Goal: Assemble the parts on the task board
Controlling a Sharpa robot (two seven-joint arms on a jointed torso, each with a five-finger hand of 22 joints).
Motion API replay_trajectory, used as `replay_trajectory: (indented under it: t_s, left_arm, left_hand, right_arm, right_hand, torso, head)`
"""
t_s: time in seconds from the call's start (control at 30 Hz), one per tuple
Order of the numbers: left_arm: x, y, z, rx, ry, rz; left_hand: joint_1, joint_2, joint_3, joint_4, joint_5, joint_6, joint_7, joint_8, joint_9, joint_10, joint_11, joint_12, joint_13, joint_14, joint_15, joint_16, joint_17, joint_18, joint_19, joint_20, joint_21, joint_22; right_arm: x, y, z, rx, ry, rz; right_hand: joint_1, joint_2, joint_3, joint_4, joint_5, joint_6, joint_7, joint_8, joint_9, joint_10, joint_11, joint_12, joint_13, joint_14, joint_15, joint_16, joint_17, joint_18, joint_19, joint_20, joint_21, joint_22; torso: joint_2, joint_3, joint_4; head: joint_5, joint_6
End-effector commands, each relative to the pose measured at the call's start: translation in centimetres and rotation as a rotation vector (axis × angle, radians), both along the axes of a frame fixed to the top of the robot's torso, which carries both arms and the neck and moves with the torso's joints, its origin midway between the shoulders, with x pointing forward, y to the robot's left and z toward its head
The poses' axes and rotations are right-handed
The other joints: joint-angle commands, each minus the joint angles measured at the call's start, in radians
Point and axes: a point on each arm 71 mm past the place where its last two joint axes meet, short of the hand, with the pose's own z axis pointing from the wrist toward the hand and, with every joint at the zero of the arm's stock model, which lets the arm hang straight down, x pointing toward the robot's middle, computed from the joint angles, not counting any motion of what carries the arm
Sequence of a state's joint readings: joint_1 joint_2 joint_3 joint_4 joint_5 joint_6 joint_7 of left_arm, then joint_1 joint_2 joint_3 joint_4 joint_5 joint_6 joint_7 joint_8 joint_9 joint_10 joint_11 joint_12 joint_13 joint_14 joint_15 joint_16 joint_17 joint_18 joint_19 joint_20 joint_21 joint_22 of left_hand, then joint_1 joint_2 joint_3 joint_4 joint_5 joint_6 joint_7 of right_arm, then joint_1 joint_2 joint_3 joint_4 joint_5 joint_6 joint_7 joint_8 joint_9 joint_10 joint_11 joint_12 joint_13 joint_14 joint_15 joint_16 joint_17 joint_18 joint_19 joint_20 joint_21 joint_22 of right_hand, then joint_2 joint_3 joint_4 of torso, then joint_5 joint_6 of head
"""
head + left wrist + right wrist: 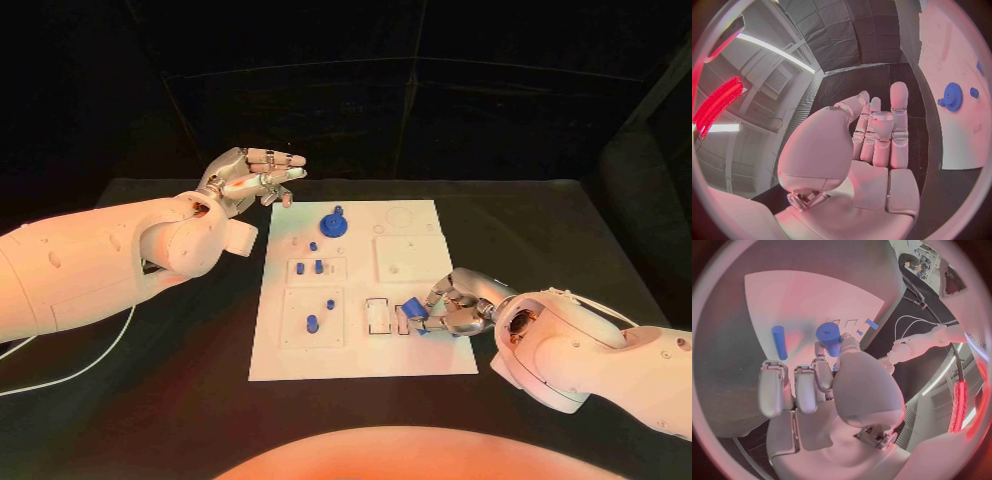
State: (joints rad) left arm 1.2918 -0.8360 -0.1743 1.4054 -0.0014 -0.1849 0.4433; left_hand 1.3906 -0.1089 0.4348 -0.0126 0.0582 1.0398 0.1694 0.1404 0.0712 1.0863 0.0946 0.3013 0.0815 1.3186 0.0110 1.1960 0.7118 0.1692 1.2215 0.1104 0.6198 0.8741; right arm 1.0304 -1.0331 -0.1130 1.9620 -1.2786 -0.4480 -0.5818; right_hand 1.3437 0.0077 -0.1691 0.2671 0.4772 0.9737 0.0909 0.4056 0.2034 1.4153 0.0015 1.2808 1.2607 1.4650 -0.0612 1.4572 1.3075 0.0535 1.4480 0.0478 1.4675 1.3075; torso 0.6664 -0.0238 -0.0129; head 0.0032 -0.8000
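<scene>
White flat rectangular task board [361,355]: small blue plastic pegs [312,322] stand in its recesses, blue toothed gear [335,224] at the far end. Right hand [459,305] pinches a blue cylindrical part [829,337]; left hand [254,177] holds nothing, fingers apart.

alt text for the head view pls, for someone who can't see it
The robot's right hand holds a small blue part over the near right area of the white task board on a black table. The left hand hovers, holding nothing, past the board's far left corner, and a blue gear and smaller blue pieces sit on the board.
</scene>
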Motion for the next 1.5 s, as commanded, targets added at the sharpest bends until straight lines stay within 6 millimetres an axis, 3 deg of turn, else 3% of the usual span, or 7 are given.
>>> replay_trajectory:
  t_s: [0.03, 0.5, 1.03, 1.23, 1.33, 1.43, 1.5]
  left_arm:
    - [0.0, -0.1, 0.1, -0.009, -0.002, -0.011]
    - [0.0, -0.4, 0.1, -0.011, -0.001, -0.018]
    - [0.0, -0.5, 0.1, -0.011, 0.000, -0.020]
    - [0.0, -0.5, 0.1, -0.011, 0.000, -0.019]
    - [0.0, -0.5, 0.1, -0.010, 0.000, -0.019]
    - [0.0, -0.4, 0.1, -0.010, 0.000, -0.018]
    - [-0.1, -0.4, 0.1, -0.010, 0.000, -0.017]
  left_hand:
    - [-0.004, 0.008, -0.002, -0.002, 0.002, -0.001, 0.000, 0.004, -0.001, -0.007, 0.002, 0.005, 0.000, -0.007, 0.000, -0.005, -0.001, 0.014, -0.007, 0.001, -0.003, -0.002]
    - [-0.004, 0.008, -0.002, -0.002, 0.002, -0.001, 0.000, 0.004, -0.001, -0.007, 0.002, 0.005, 0.000, -0.007, 0.000, -0.005, -0.001, 0.014, -0.007, 0.001, -0.003, -0.002]
    - [-0.004, 0.008, -0.002, -0.002, 0.002, -0.001, 0.000, 0.004, -0.001, -0.007, 0.002, 0.005, 0.000, -0.007, 0.000, -0.005, -0.001, 0.014, -0.007, 0.001, -0.003, -0.002]
    - [-0.004, 0.008, -0.002, -0.002, 0.002, -0.001, 0.000, 0.004, -0.001, -0.007, 0.002, 0.005, 0.000, -0.007, 0.000, -0.005, -0.001, 0.014, -0.007, 0.001, -0.003, -0.002]
    - [-0.004, 0.008, -0.002, -0.002, 0.002, -0.001, 0.000, 0.004, -0.001, -0.007, 0.002, 0.005, 0.000, -0.007, 0.000, -0.005, -0.001, 0.014, -0.007, 0.001, -0.003, -0.002]
    - [-0.004, 0.008, -0.002, -0.002, 0.002, -0.001, 0.000, 0.004, -0.001, -0.007, 0.002, 0.005, 0.000, -0.007, 0.000, -0.005, -0.001, 0.014, -0.007, 0.001, -0.003, -0.002]
    - [-0.004, 0.008, -0.002, -0.002, 0.002, -0.001, 0.000, 0.004, -0.001, -0.007, 0.002, 0.005, 0.000, -0.007, 0.000, -0.005, -0.001, 0.014, -0.007, 0.001, -0.003, -0.002]
  right_arm:
    - [-0.1, 0.4, 0.3, 0.108, 0.010, -0.059]
    - [0.2, 3.1, -0.4, 0.155, 0.084, -0.034]
    - [1.1, 4.2, -1.1, 0.114, 0.088, -0.058]
    - [1.3, 4.4, -1.0, 0.110, 0.072, -0.067]
    - [1.3, 4.4, -1.0, 0.111, 0.056, -0.071]
    - [1.4, 4.4, -0.9, 0.112, 0.045, -0.073]
    - [1.4, 4.4, -0.8, 0.113, 0.037, -0.074]
  right_hand:
    - [-0.001, 0.007, -0.002, 0.004, 0.007, 0.022, -0.013, 0.004, 0.010, 0.010, -0.003, 0.003, 0.001, 0.064, -0.006, 0.005, 0.045, -0.006, 0.007, -0.003, 0.004, 0.065]
    - [-0.013, 0.010, -0.012, 0.015, 0.007, 0.040, -0.020, 0.011, 0.014, 0.010, -0.008, -0.005, -0.002, 0.063, -0.009, 0.002, 0.041, -0.005, 0.006, -0.006, 0.003, 0.064]
    - [-0.068, 0.008, -0.057, 0.022, -0.048, 0.068, -0.031, 0.024, 0.025, 0.012, -0.017, -0.024, -0.005, 0.062, -0.018, -0.002, 0.039, -0.004, 0.004, -0.014, 0.001, 0.060]
    - [-0.142, -0.004, -0.106, 0.023, -0.251, 0.069, -0.034, 0.030, 0.034, 0.011, -0.019, -0.040, -0.009, 0.061, -0.020, -0.009, 0.033, -0.003, 0.002, -0.017, -0.002, 0.056]
    - [-0.211, -0.058, -0.092, 0.027, -0.352, 0.058, -0.031, 0.030, 0.039, 0.005, -0.017, -0.058, -0.016, 0.059, -0.017, -0.017, 0.023, -0.002, -0.002, -0.016, -0.006, 0.050]
    - [-0.266, -0.113, -0.049, 0.030, -0.381, 0.048, -0.028, 0.028, 0.041, -0.002, -0.014, -0.075, -0.025, 0.056, -0.016, -0.026, 0.012, -0.001, -0.005, -0.013, -0.009, 0.045]
    - [-0.294, -0.133, -0.029, 0.031, -0.389, 0.044, -0.027, 0.028, 0.043, -0.004, -0.013, -0.082, -0.027, 0.056, -0.015, -0.029, 0.008, 0.000, -0.006, -0.012, -0.011, 0.043]
  torso:
    - [0.000, 0.0000, -0.0009]
    - [0.003, -0.0001, 0.0032]
    - [0.001, 0.0000, -0.0004]
    - [0.002, 0.0003, -0.0008]
    - [0.001, 0.0003, -0.0009]
    - [0.001, 0.0001, -0.0020]
    - [0.001, 0.0000, -0.0025]
  head:
    - [0.002, 0.000]
    - [0.000, 0.003]
    - [0.011, 0.003]
    - [0.014, 0.003]
    - [0.013, 0.003]
    - [0.013, 0.003]
    - [0.012, 0.003]
